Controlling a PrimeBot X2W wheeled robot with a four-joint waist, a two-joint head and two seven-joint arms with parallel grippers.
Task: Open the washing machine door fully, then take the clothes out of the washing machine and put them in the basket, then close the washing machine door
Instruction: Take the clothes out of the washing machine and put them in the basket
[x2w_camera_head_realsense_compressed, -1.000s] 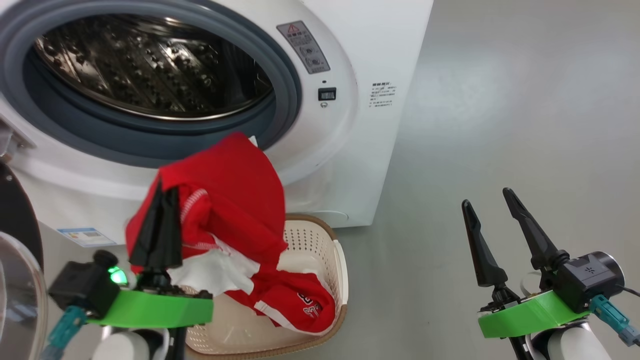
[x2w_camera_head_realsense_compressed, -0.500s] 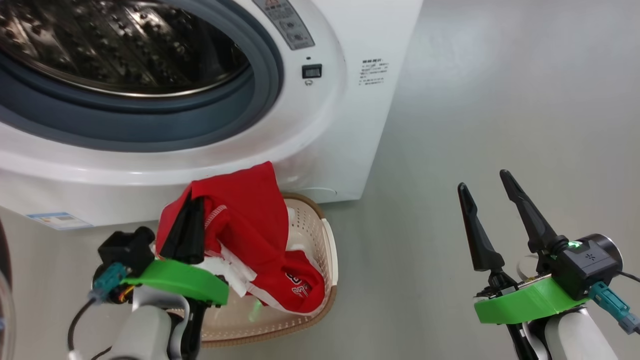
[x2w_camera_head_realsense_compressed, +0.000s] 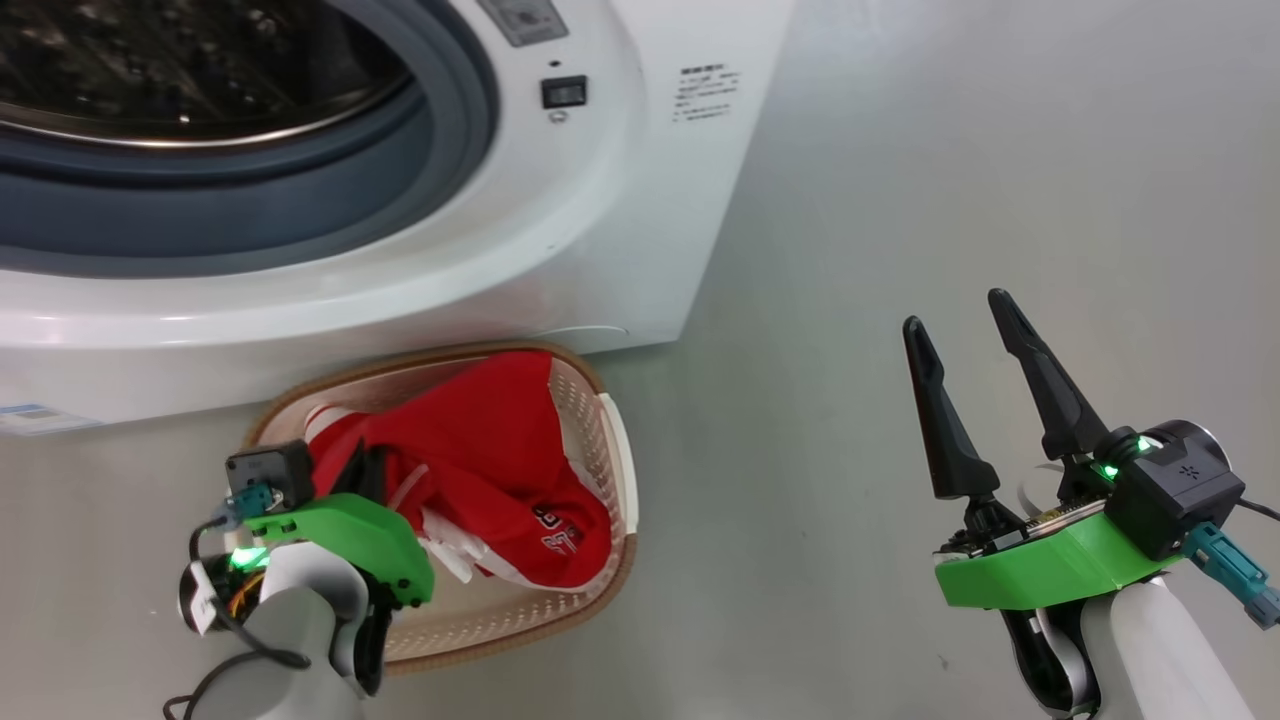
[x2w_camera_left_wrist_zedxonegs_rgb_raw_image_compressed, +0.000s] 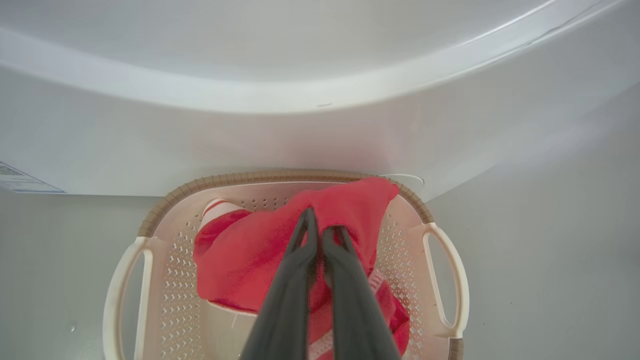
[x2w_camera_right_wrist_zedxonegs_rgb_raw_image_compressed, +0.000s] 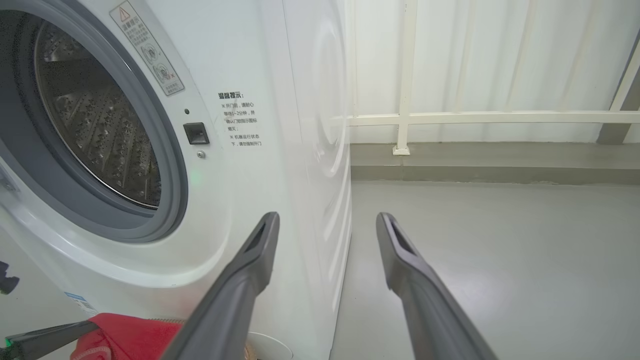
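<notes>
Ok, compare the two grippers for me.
The left gripper is shut on the red clothes in the basket; the right gripper is open and empty. The left gripper reaches down over the basket; the right gripper hangs over the grey floor. Both have long dark fingers.

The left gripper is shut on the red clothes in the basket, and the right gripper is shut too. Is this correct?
Not quite: the right gripper is open, jaws apart with nothing between, as the right wrist view shows. The left gripper is shut on the red clothes in the basket.
</notes>
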